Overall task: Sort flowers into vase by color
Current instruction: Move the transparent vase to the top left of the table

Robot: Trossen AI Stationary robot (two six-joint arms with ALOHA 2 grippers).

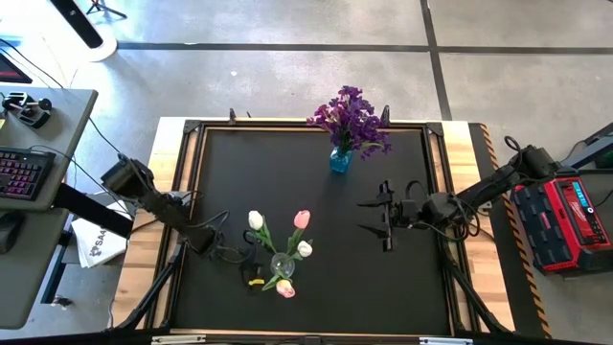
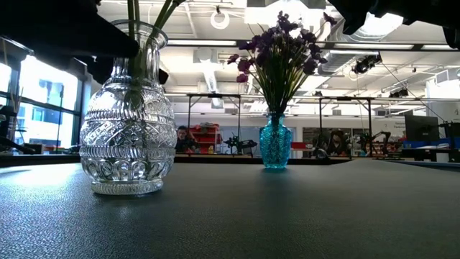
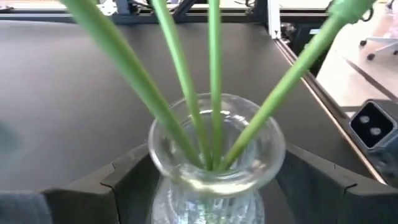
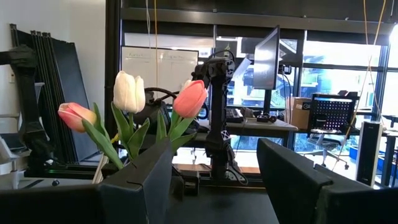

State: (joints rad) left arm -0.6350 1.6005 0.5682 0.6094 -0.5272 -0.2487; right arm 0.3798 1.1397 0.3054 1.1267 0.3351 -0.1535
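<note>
Black matting (image 1: 316,211) covers our table, with a wooden rim around it and grey floor beyond.

We see the flowers sorted into two vases. Four tulips, two pink ones (image 1: 302,218) and two white ones (image 1: 255,219), stand in a clear glass vase (image 1: 283,264) near the front of the mat. The purple flowers (image 1: 351,119) stand in a small blue vase (image 1: 340,159) near the back edge, well apart from the clear one.

Our left claw (image 1: 251,265) sits right at the clear vase. Its two dark fingers (image 3: 124,177) are spread wide, one on each side of the vase neck (image 3: 214,146). We cannot tell if they touch the glass. Four green stems (image 3: 214,81) rise out of the vase mouth between the fingers.

Our right claw (image 1: 386,216) hangs over the right half of the mat, well apart from both vases. Its fingers (image 4: 140,180) are wide open and hold nothing. It points toward the tulips (image 4: 189,98).

From table height, the clear vase (image 2: 128,122) stands big and close on the left, and the blue vase (image 2: 275,142) with the purple flowers (image 2: 280,50) stands farther back. The tulip blooms are cut off at the top there, and we only see them from above and from the right wrist. Behind the table we see a big room with desks and a person (image 2: 182,138) sitting far away. From above we also see a keyboard (image 1: 24,172) on a side desk at the left and a red box (image 1: 565,216) at the right.
</note>
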